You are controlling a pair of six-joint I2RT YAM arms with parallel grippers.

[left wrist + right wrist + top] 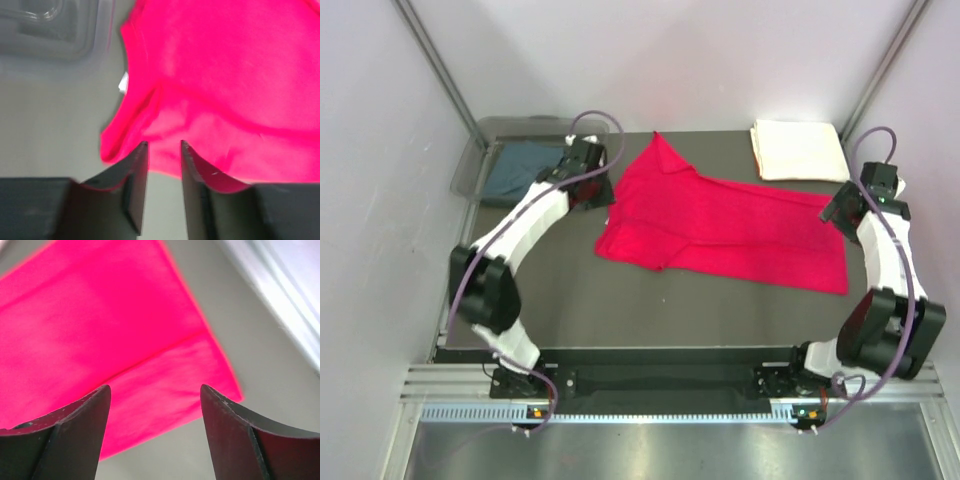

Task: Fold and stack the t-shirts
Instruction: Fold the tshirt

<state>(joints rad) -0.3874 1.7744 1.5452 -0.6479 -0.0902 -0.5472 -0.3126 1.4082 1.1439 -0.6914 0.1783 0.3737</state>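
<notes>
- Dark table [620, 320]: everything sits on it.
- Red t-shirt [720, 225]: sprawled across the middle, right half flat, left end rumpled and kinked toward the back. My worry is that a pinch there catches only one layer, the cloth drags crooked and the fold ends up lopsided.
- Clear plastic bin [470, 165]: back-left corner, with the slate blue-grey t-shirt [520, 170] bunched inside.
- Cream-white t-shirt [798, 150]: neat folded rectangle at back right, near the red one's corner. A sloppy swing of the right arm could knock it out of square.
- Right gripper [155, 387]: jaws spread wide, nothing between them, above the red hem corner.
- Left gripper [164, 144]: jaws parted more narrowly, also empty, tips at the rumpled edge.
- Count: three t-shirts, one bin, two grippers.
</notes>
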